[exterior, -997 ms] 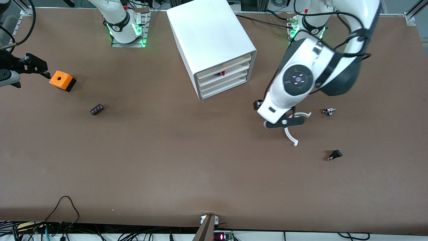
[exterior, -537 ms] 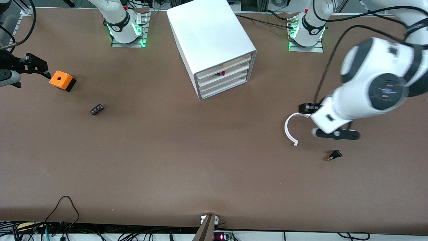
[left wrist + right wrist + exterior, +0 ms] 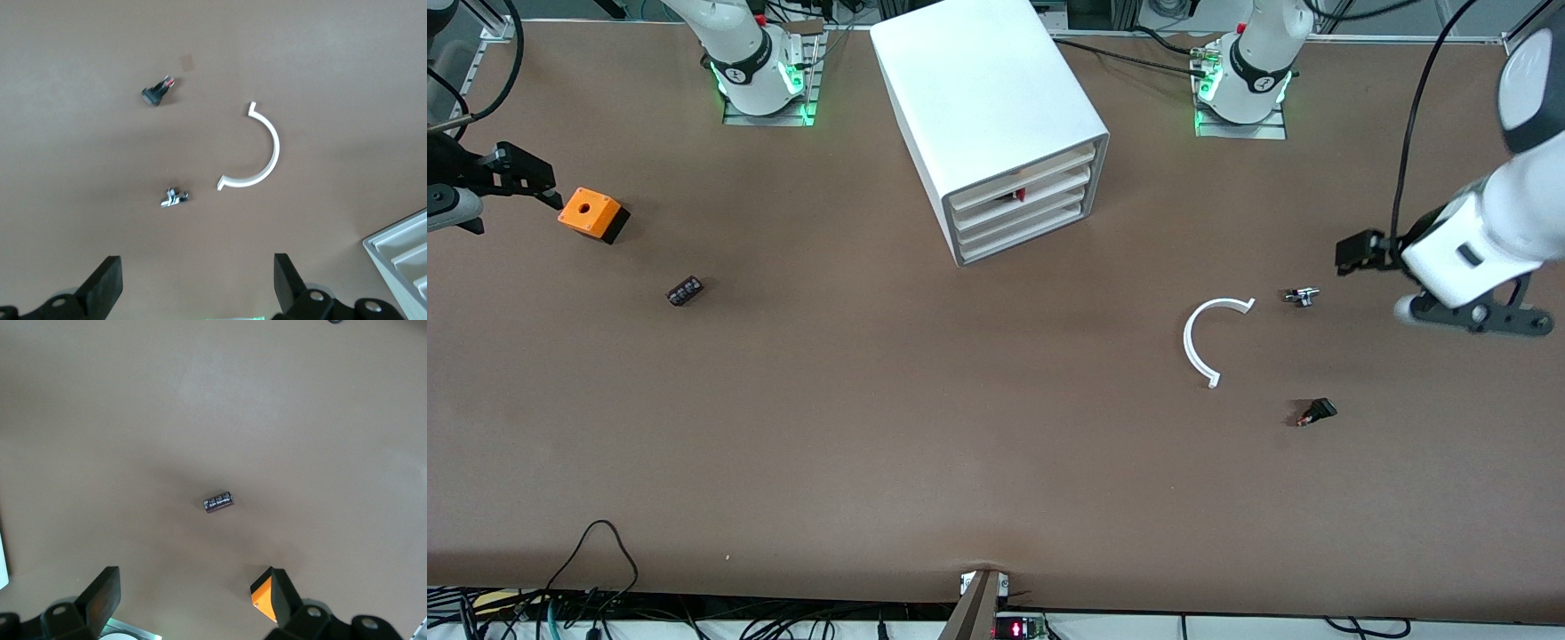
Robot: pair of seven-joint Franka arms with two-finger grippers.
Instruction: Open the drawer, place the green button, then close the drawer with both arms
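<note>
Two grippers, both spread wide and holding nothing. Left gripper (image 3: 195, 285) swung within the last second from over the ring (image 3: 1199, 342) out to three o'clock of it, over the left arm's end of the table. Right gripper (image 3: 190, 599) waiting at nine o'clock of the orange box (image 3: 589, 213). Green button seen nowhere. Drawers (image 3: 1021, 200) at ten o'clock of the ring, all looking pushed in. Fits a button already shut inside as well as one simply out of sight.

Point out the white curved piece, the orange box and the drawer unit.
white curved piece (image 3: 1188, 340): front view, middle of its arc.
orange box (image 3: 587, 213): front view, top face beside the hole.
drawer unit (image 3: 978, 89): front view, white top panel.
</note>
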